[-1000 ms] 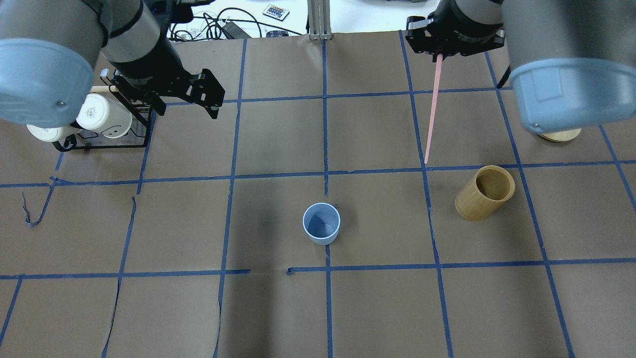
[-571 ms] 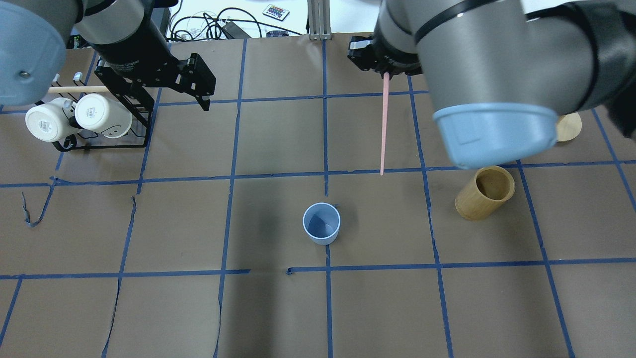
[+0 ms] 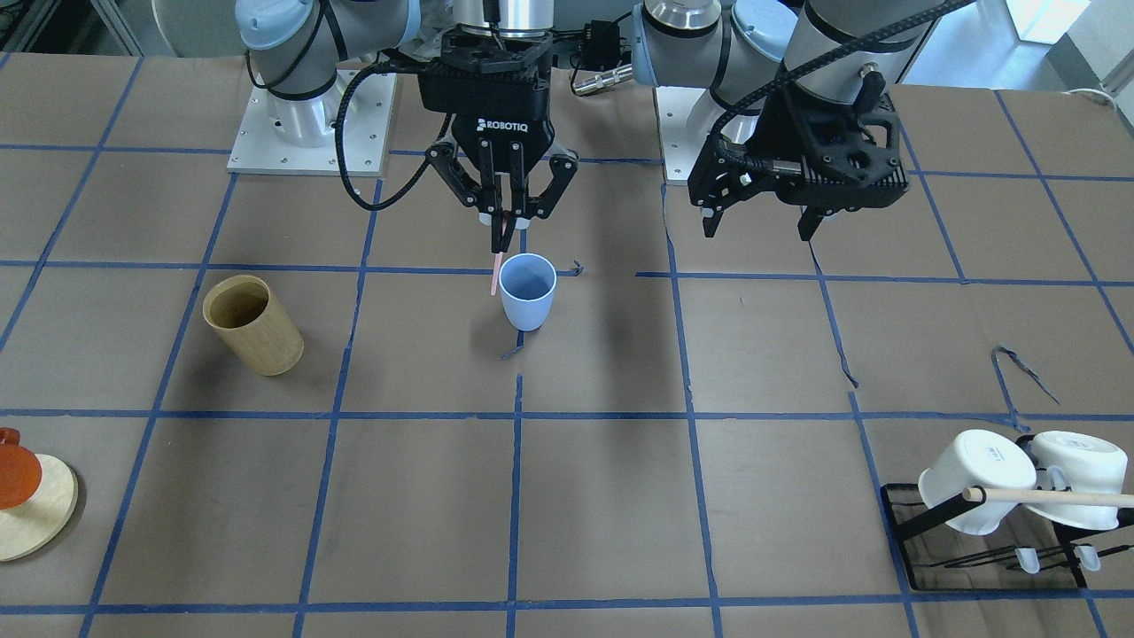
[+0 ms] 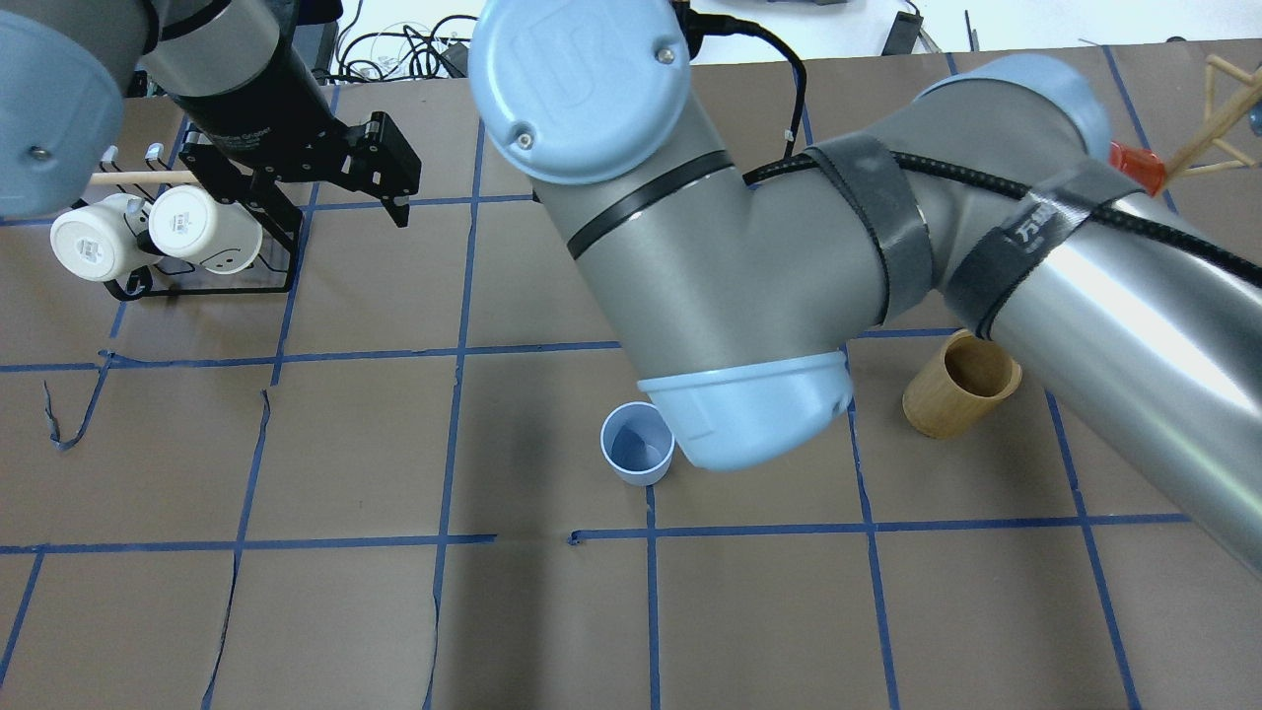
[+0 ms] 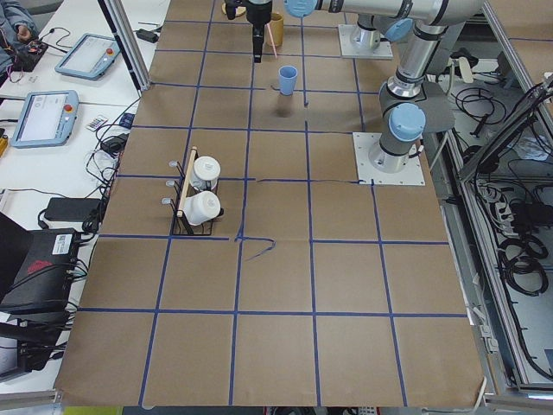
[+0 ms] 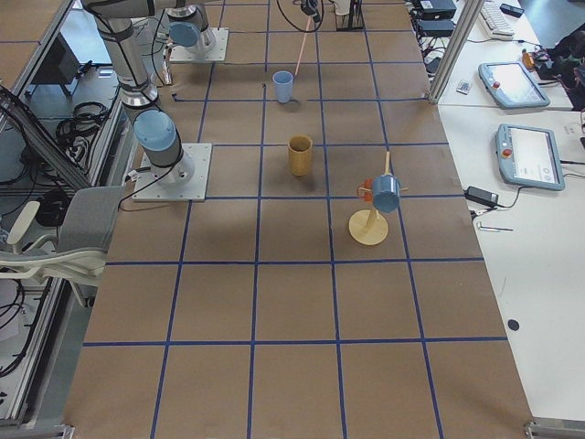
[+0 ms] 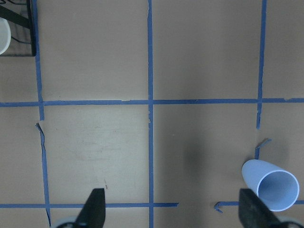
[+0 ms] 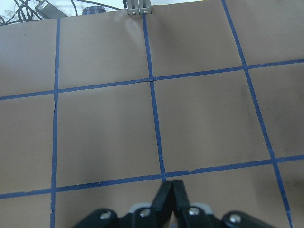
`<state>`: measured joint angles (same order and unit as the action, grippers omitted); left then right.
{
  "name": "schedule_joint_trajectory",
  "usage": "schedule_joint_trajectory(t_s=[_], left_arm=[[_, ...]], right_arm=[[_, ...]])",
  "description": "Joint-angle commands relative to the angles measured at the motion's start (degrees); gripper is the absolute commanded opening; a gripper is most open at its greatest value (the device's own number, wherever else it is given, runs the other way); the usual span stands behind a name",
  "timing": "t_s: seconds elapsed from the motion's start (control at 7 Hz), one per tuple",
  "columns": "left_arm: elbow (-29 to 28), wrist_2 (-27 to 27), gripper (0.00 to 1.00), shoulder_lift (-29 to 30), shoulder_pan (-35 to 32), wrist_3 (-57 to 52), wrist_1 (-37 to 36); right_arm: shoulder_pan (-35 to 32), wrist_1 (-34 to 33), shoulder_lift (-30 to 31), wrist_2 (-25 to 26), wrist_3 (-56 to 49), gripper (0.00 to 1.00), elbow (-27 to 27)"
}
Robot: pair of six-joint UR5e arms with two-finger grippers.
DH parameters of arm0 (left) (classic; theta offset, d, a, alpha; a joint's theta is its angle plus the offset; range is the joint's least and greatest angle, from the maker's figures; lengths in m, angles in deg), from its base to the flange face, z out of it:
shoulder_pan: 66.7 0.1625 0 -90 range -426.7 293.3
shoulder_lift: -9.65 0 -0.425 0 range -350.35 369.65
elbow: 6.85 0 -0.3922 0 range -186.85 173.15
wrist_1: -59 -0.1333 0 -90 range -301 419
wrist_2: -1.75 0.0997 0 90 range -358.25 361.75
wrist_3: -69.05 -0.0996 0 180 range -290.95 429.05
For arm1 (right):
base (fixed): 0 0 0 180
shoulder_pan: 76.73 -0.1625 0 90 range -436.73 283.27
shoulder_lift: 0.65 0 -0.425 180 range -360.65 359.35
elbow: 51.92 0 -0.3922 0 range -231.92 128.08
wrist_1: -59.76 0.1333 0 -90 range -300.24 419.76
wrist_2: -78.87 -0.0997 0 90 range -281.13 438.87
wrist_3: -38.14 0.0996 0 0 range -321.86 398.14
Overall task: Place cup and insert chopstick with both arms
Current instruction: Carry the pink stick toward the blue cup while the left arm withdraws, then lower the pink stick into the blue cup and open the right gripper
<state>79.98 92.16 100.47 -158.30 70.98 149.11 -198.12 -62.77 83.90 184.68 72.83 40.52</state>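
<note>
The light blue cup stands upright near the table's middle; it also shows in the overhead view and the left wrist view. My right gripper is shut on the thin pink chopstick, which hangs almost upright. Its lower tip is just beside the cup's rim, outside it. In the right wrist view the fingers are pressed together and hide the stick. My left gripper is open and empty, well to the cup's side and above the table.
A tan bamboo cylinder stands on the right arm's side of the cup. A black rack holds two white mugs and a wooden dowel at the left arm's far corner. A round wooden stand is opposite.
My right arm has swung in from the far right with the chopstick, to just beside the cup, and now hides the stick from overhead. My left gripper has drawn slightly back.
</note>
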Motion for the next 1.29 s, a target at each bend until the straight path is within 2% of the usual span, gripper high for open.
schedule_joint_trajectory(t_s=[0.0,1.14], left_arm=[[0.01,0.38,1.0,-0.12,0.01,0.01,0.07],[0.19,-0.15,1.0,-0.38,0.01,0.01,1.74]], right_arm=[[-1.39,0.18,-1.06,0.01,4.38,0.0,0.28],[-2.62,0.27,-1.24,-0.34,6.26,0.0,3.79]])
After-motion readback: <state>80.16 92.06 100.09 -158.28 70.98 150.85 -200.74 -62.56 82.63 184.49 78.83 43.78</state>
